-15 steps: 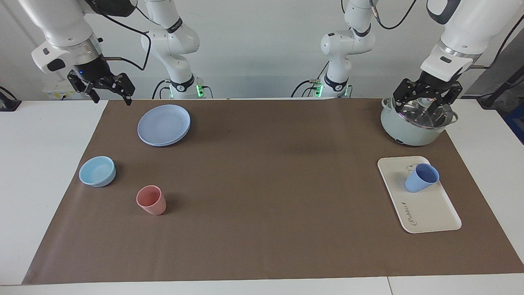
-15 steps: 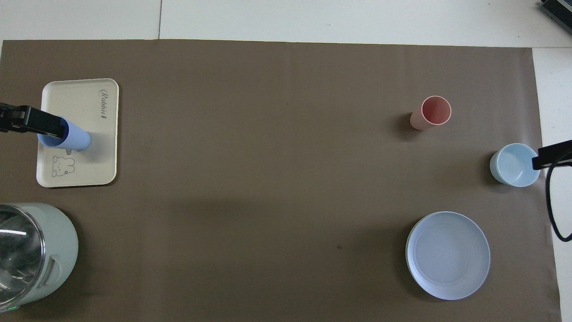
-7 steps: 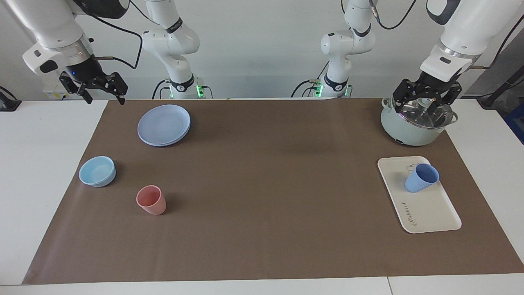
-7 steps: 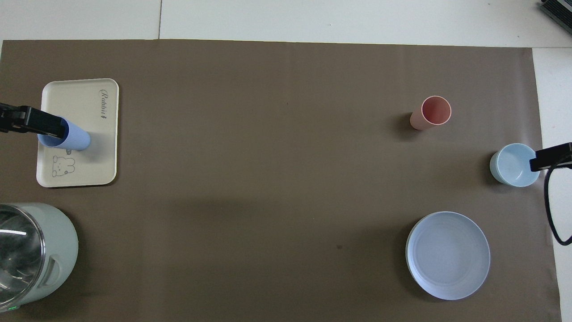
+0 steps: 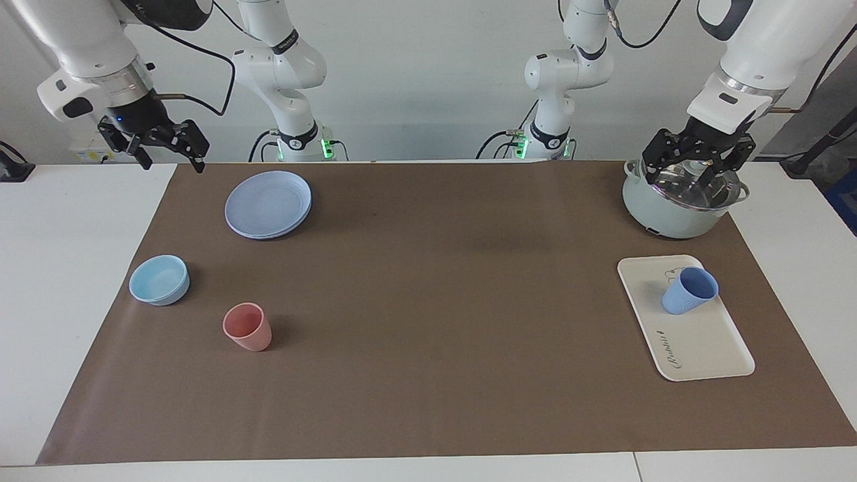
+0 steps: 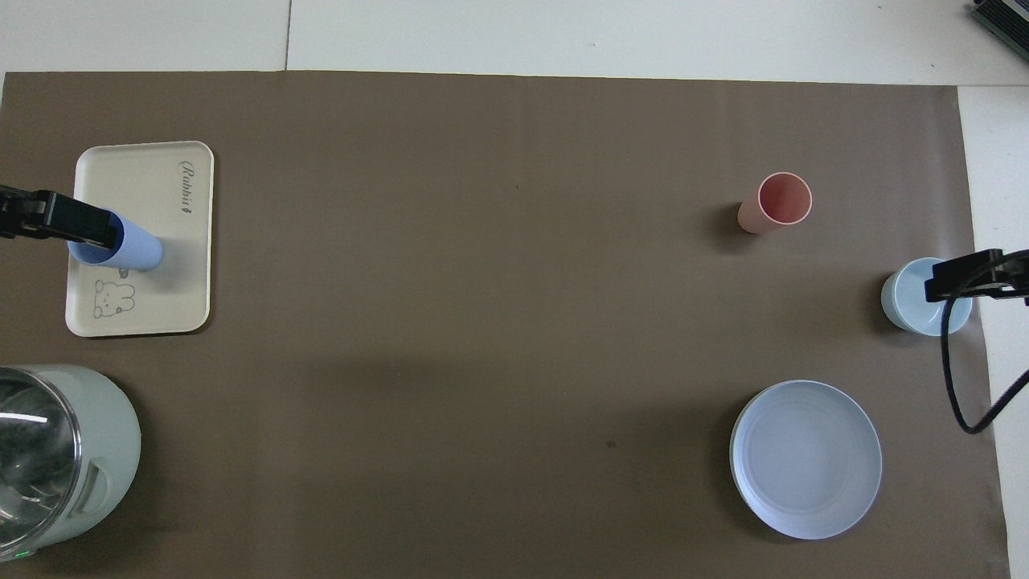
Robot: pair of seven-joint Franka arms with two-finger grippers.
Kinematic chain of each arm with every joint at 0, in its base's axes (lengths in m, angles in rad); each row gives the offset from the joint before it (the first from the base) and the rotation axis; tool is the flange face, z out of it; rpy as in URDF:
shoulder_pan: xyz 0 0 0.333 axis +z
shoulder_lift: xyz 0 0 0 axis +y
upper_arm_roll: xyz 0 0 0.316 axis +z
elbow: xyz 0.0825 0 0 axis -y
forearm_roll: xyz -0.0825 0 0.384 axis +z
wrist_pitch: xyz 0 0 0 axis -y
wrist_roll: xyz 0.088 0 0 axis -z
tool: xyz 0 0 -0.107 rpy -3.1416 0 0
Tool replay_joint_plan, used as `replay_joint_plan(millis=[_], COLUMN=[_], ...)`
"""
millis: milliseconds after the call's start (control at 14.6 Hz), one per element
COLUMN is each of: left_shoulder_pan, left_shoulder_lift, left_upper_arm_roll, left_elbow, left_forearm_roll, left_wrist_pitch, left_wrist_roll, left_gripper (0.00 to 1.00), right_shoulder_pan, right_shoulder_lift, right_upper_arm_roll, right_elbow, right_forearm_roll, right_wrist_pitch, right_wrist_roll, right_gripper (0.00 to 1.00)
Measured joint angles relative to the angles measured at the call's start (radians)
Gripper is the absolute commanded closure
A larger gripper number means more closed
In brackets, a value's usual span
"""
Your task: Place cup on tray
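I am seeing the cup (image 5: 689,290) standing on the tray (image 5: 703,348) at frame right, light, stiff, best gripped across its rim, while left gripper (image 5: 696,169) and right gripper (image 5: 167,148) are hanging spread, empty, at the top corners

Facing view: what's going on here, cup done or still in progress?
Looks done. The blue cup stands upright on the cream tray, at the tray's end nearer the robots, and nothing is touching it. The left gripper hangs raised over the tray with its jaws open and empty. The right gripper hangs open in the air over the table's edge at the right arm's end, near the blue plate. The pink cup and light-blue bowl sit apart on the mat.
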Motion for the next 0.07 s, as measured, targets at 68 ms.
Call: replay_joint_plan(millis=[68], left_shoulder_pan=[0.0], left_shoulder_lift=[0.0], left_upper_arm_roll=[0.0], left_elbow=[0.0], left_forearm_roll=[0.0], left_wrist_pitch=[0.0], left_wrist_roll=[0.0], left_gripper=[0.0], right_shoulder_pan=[0.003], right_shoulder_lift=[0.0], right_upper_arm_roll=[0.0], right_elbow=[0.0], right_forearm_roll=[0.0], right_wrist_pitch=[0.0], right_wrist_roll=[0.0], right_gripper=[0.0])
